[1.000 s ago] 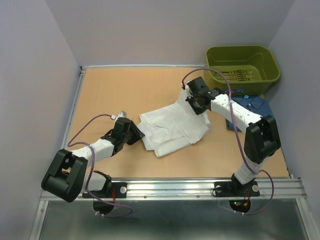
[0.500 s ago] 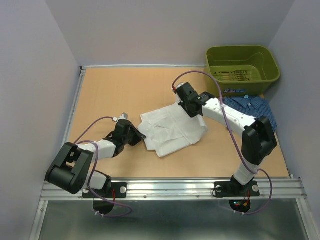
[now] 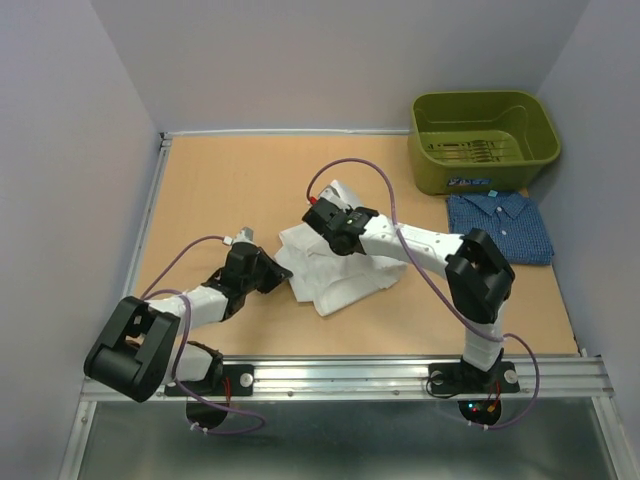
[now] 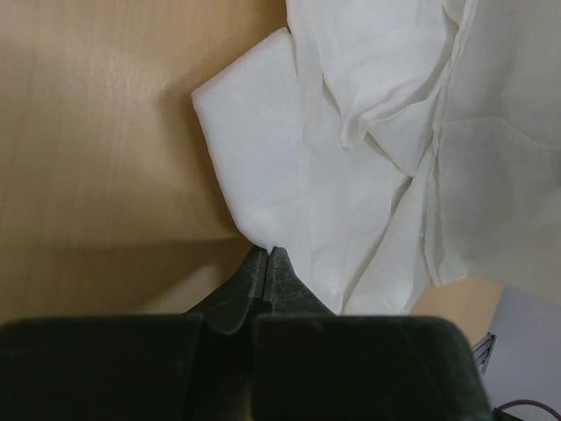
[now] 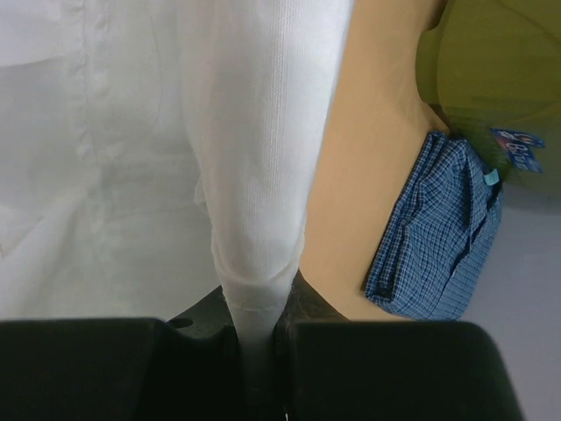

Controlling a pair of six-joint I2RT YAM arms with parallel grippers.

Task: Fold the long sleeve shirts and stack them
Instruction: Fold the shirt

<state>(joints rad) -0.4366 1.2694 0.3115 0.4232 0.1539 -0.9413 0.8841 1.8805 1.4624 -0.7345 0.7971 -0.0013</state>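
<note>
lying left-to-right, white shirt (image 3: pixel 345 272) has corner pinched by left hand (image 4: pixel 265 257), sleeve clamped by right hand (image 5: pixel 259 303).

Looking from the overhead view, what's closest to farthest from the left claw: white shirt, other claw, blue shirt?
1. white shirt, its near-left corner pinched in the left claw
2. right claw, up and to the right, over that shirt
3. blue checked shirt, far right of the table
</note>
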